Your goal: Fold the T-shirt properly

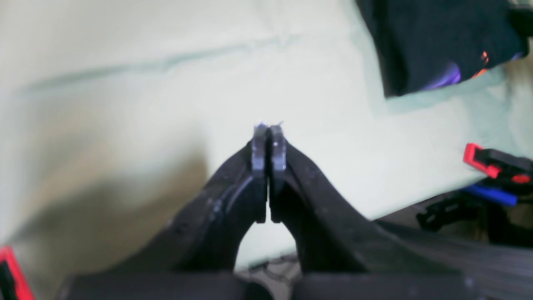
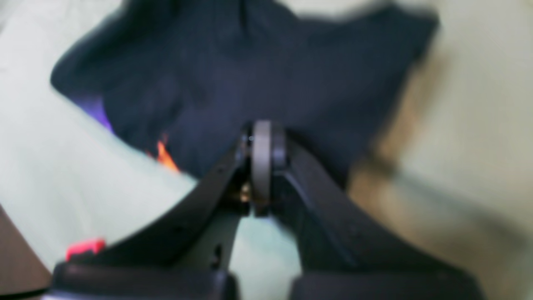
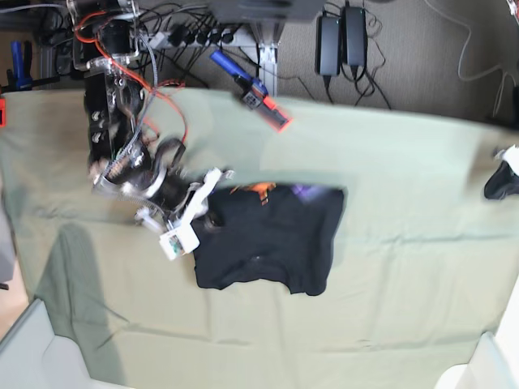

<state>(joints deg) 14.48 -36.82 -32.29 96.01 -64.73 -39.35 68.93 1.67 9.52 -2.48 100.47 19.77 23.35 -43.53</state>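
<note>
The black T-shirt lies folded into a rough rectangle in the middle of the pale green sheet, with orange and purple print at its far edge. My right gripper is shut and hovers at the shirt's left side; I see no cloth between the pads. In the base view it sits at the shirt's left edge. My left gripper is shut and empty over bare sheet, away from the shirt. In the base view it is at the far right edge.
A red and blue clamp grips the sheet's back edge and also shows in the left wrist view. Cables and power bricks lie behind the table. White bins stand at the front left corner and the front right corner.
</note>
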